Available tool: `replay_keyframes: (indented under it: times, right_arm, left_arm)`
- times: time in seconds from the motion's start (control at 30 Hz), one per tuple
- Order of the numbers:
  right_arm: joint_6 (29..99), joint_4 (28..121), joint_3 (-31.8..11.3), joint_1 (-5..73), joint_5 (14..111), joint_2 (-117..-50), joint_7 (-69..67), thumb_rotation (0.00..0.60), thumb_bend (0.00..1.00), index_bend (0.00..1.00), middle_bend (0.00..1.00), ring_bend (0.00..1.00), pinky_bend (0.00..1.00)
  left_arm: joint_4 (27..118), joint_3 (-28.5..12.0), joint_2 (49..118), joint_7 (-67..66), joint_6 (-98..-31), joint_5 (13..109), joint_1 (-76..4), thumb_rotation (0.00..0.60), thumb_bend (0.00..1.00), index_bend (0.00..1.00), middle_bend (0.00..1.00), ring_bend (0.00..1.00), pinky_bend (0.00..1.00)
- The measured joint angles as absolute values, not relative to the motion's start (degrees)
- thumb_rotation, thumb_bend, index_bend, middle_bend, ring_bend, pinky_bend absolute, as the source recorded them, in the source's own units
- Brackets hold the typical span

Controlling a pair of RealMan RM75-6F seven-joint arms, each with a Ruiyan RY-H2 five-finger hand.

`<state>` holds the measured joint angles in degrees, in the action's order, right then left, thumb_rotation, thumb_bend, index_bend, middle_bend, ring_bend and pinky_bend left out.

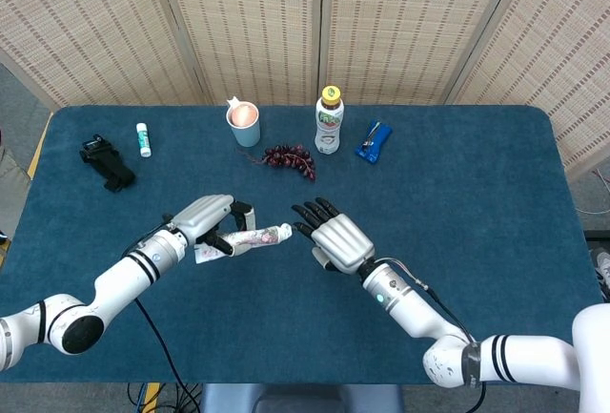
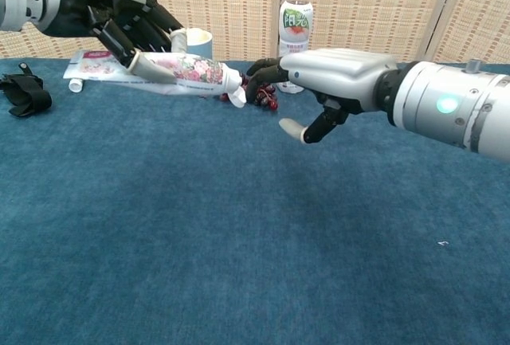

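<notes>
While gripped above the table's near centre by the left hand (image 1: 205,216), the floral tube (image 1: 250,237) points its cap at the right hand (image 1: 338,239), spread empty just right. Cap is best pinched squarely, tube kept level.

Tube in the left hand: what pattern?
Tube: white with a pink floral print, white cap; clearest in the chest view.

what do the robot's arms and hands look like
Both arms are glossy white tubes with black bands at the joints. Each hand has a silver-grey back plate and black fingers, the right hand's pale only at the thumb tip. A green light glows on the right wrist, and thin black cables run along both forearms.
</notes>
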<state>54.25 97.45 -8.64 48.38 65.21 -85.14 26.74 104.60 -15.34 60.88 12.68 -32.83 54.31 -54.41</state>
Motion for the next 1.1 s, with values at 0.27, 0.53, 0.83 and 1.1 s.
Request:
replay_keyframes:
  times: [0.27,0.53,0.83,1.1]
  right_arm:
    - [55.13,99.45,-8.51,47.83,66.14,-84.11,25.88,0.600,0.47,0.23,0.06,0.00,0.00]
    - [60.68,107.45,-7.18,43.77,70.75,-75.59,25.42,0.600,0.47,0.23,0.06,0.00,0.00]
    - [69.83,112.86,-3.46,35.22,77.68,-65.71,24.23,0.600,0.46,0.23,0.06,0.00,0.00]
    - [74.44,114.71,-0.99,30.03,83.09,-62.09,23.38,0.600,0.46,0.23,0.06,0.00,0.00]
  left_arm:
    - [103.67,-15.21,60.75,13.77,-31.96,56.08,-53.94,0.600,0.44,0.56,0.64,0.42,0.23]
    - [97.65,-12.63,64.69,11.27,-31.86,56.43,-54.55,0.600,0.44,0.54,0.62,0.40,0.23]
    - [88.93,-10.23,71.70,11.56,-32.77,59.57,-53.34,0.600,0.44,0.53,0.62,0.38,0.23]
    - [81.20,-8.92,76.04,15.38,-29.99,63.16,-52.30,0.600,0.44,0.51,0.61,0.35,0.19]
